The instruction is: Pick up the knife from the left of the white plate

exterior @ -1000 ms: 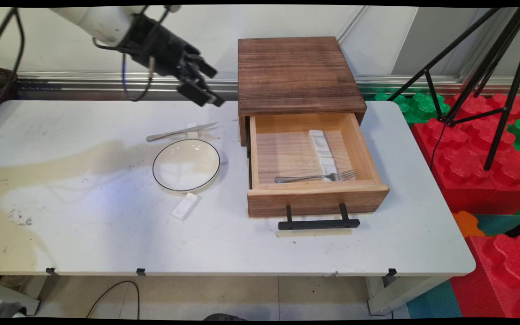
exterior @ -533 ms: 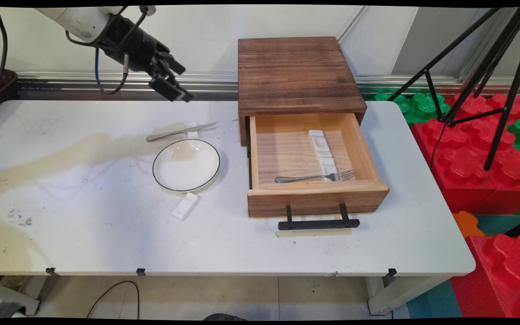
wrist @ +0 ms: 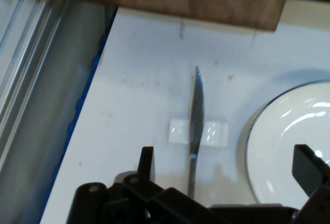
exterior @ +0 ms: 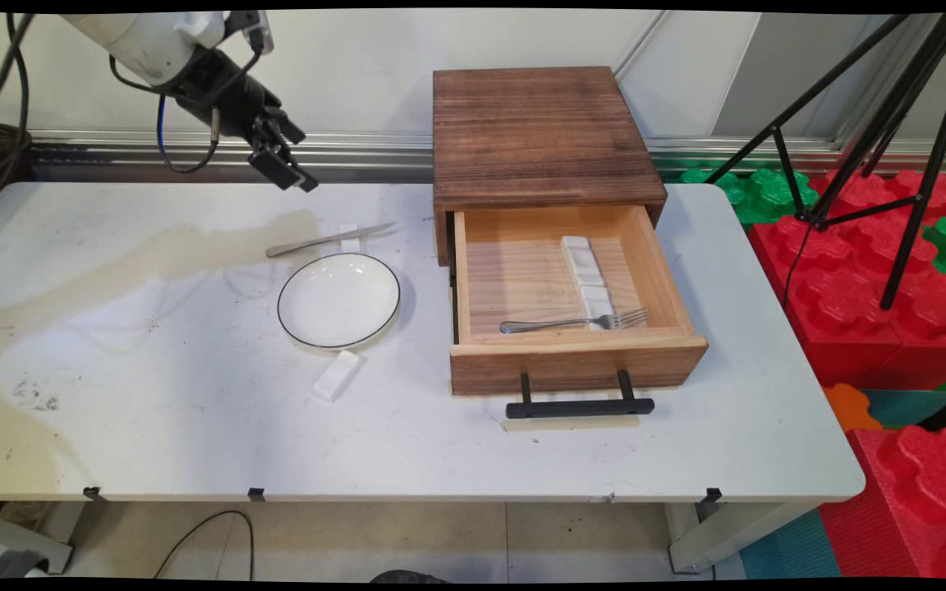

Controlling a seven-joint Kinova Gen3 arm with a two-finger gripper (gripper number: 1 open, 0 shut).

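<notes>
The black gripper (exterior: 286,169) hangs in the air above the table's (exterior: 153,410) far left part, well left of the wooden drawer box (exterior: 539,139), and it holds nothing; the hand view shows its two fingers (wrist: 146,162) spread wide apart. Directly beyond it in that view lies a table knife (wrist: 196,121), its blade resting across a small white rest (wrist: 181,131). In the main view the knife (exterior: 329,239) lies left of the drawer box, nearest of all things to the gripper. Just in front of the knife sits a white plate (exterior: 338,300) with a dark rim, and a white block (exterior: 337,375) touches the plate's near edge. Further right, the open drawer (exterior: 571,361) holds a white ridged rest (exterior: 588,275) and a fork (exterior: 576,322) across it. No readable lettering shows anywhere.
</notes>
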